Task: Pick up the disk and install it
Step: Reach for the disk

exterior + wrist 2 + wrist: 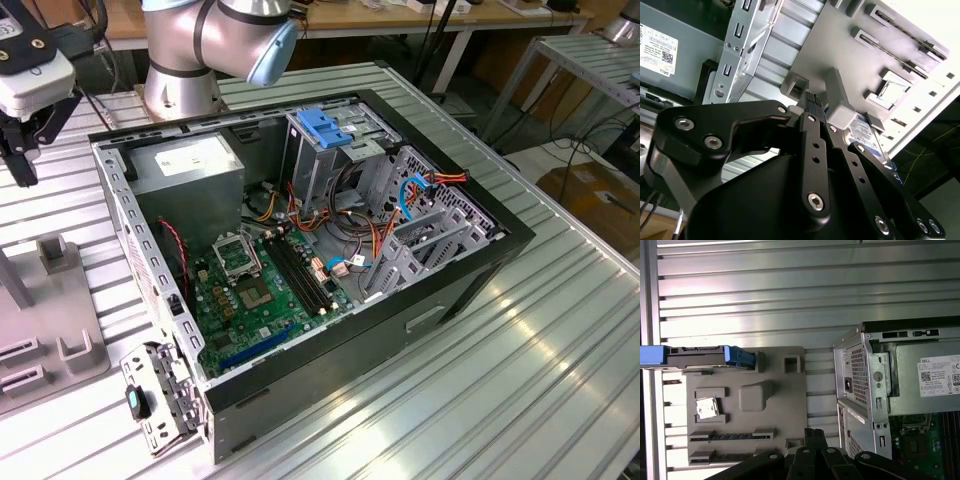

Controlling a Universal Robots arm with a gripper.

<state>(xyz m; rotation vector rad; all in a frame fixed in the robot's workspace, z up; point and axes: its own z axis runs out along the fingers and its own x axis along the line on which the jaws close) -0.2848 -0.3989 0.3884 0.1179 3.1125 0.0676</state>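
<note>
1. Gripper (815, 436) at the exterior view's left, hanging over the grey fixture plate (782, 405); pincer pinched shut or as good as, nothing in it
2. Disk (695, 357) parked on edge in a slot along one side of that plate, blue carrier ends poking out both ways, clear of the gripper and not touching it
3. Looks like the reach-for-the-disk stage: best to open up wide before dropping in, square up to the flat faces rather than the blue rail, and grab around mid-length to avoid tilting it in the slot
4. Worth minding the raised block (756, 395) and small posts on the plate near the slot
5. Further right, open PC case (400, 335) just beside the plate, so not much swing room
6. Inside, drive cage (308, 170) with a blue bracket (325, 127) on top, and loose cables (385, 235) draped right next to it, probably the main snag risk
</note>
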